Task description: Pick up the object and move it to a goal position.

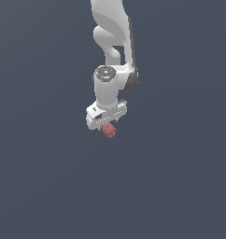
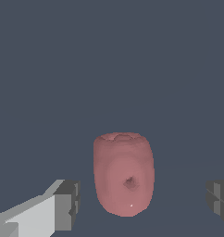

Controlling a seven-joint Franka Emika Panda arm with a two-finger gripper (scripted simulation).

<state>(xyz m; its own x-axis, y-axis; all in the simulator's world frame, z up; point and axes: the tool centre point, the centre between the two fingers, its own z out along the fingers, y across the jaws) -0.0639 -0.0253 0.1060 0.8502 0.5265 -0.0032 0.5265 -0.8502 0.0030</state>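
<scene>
The object (image 2: 124, 178) is a dull red-pink lumpy, stubby barrel shape with a small dimple in its face. In the wrist view it sits between my two grey fingertips (image 2: 67, 206), with a clear gap on each side. My gripper (image 2: 140, 202) is open around it and does not touch it. In the exterior view the object (image 1: 109, 131) shows just below the white hand, and my gripper (image 1: 108, 127) points down over it. The fingers themselves are mostly hidden there by the hand.
A plain dark grey-blue floor (image 1: 180, 186) fills both views. The white arm (image 1: 110, 37) comes down from the top of the exterior view. No other objects or goal marker show.
</scene>
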